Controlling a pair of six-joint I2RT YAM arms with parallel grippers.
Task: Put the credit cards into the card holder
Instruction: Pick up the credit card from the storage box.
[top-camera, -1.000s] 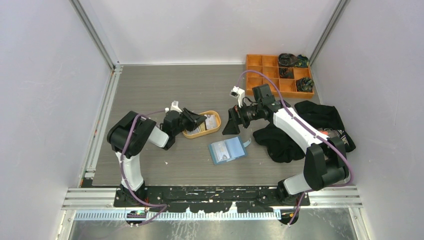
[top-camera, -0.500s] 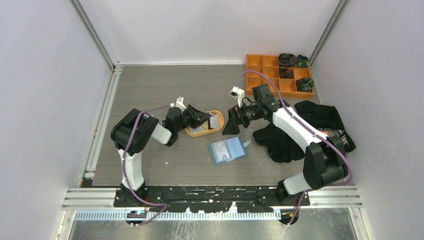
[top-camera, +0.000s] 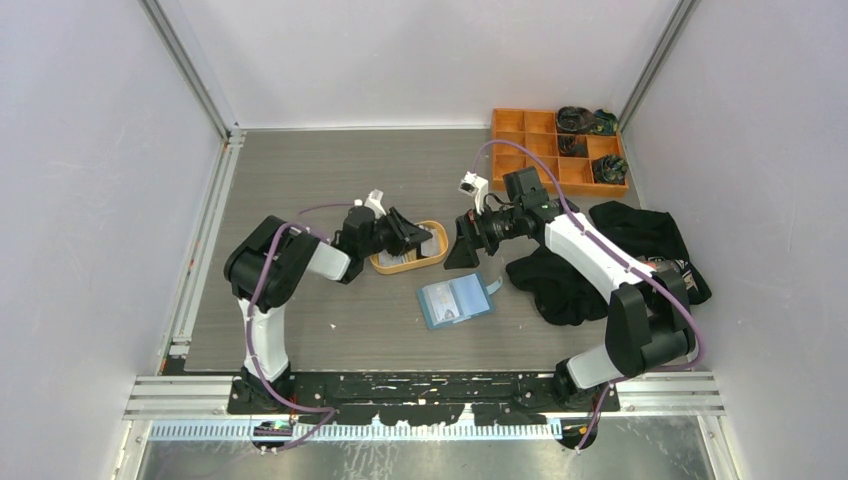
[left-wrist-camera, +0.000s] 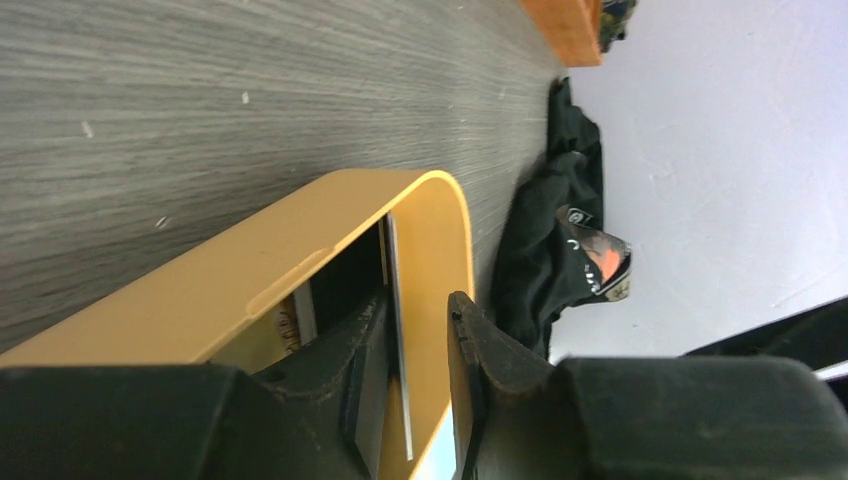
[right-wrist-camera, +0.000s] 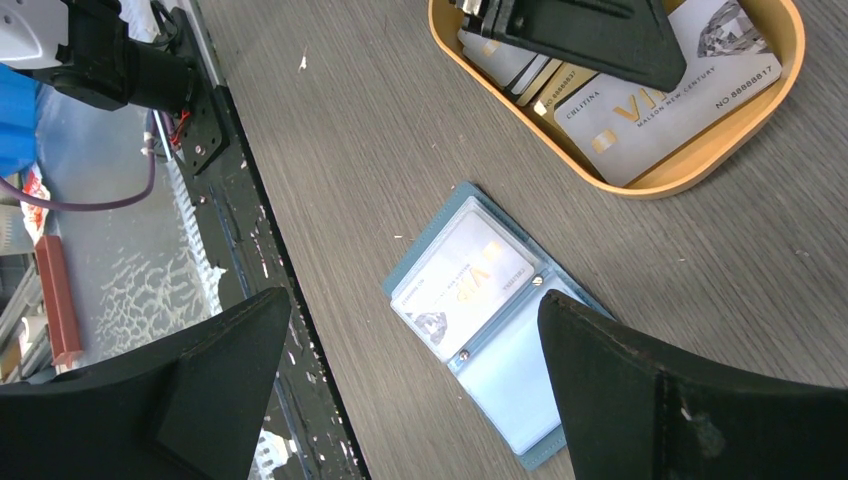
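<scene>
Several credit cards (right-wrist-camera: 660, 100) lie stacked in an orange oval tray (top-camera: 385, 268) left of centre. My left gripper (top-camera: 420, 240) reaches into that tray from the left. In the left wrist view one thin card (left-wrist-camera: 397, 330) stands on edge between the fingers of this gripper (left-wrist-camera: 418, 300); it leans on the left finger, with a gap to the right one. The blue card holder (top-camera: 455, 300) lies spread open on the table, a white card showing in its left clear pocket (right-wrist-camera: 465, 280). My right gripper (right-wrist-camera: 412, 298) hovers wide open above it, holding nothing.
An orange compartment box (top-camera: 558, 150) with dark items stands at the back right. A heap of black cloth (top-camera: 600, 260) lies under the right arm, right of the card holder. The table's near edge with its black rail (right-wrist-camera: 220, 150) runs close to the holder.
My left gripper has pushed to the right, further over the orange tray, and its jaws have parted slightly. The right arm and the card holder have not moved.
</scene>
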